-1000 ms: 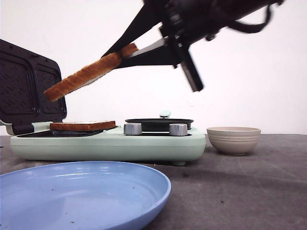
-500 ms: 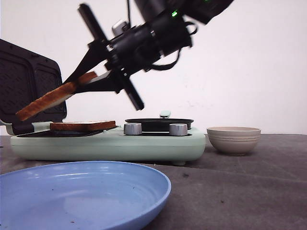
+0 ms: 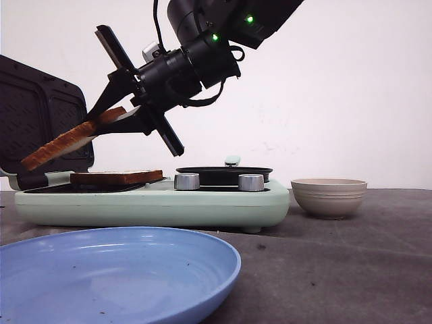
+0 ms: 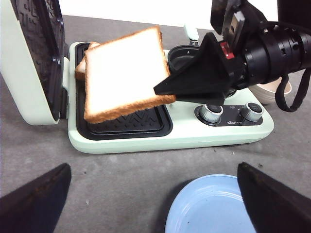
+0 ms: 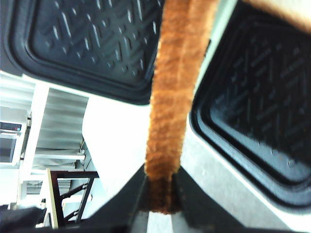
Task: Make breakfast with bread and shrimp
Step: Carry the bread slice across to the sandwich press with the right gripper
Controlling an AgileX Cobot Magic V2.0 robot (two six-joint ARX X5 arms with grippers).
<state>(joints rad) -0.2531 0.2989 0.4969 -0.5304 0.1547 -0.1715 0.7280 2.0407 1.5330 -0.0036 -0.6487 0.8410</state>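
A soft, matt white face and a rough, golden-brown crust are shown by the held slice of bread (image 4: 125, 73); its crust edge looks fibrous and coarse in the right wrist view. The second slice (image 3: 116, 177) is seen with the same dry, toasted crust. The right gripper (image 3: 120, 116) is made of matt black plastic. The breakfast maker (image 3: 155, 202) is cased in smooth, pale green plastic with a slight sheen, and its knobs (image 3: 187, 181) look like brushed metal. The grill plate (image 4: 127, 124) is finished in dark, ridged non-stick coating. The blue plate (image 3: 115, 273) appears glossy and smooth. The beige bowl (image 3: 329, 197) is ribbed and matt. The table (image 3: 337, 263) is covered in a dull, grey, slightly rough surface.
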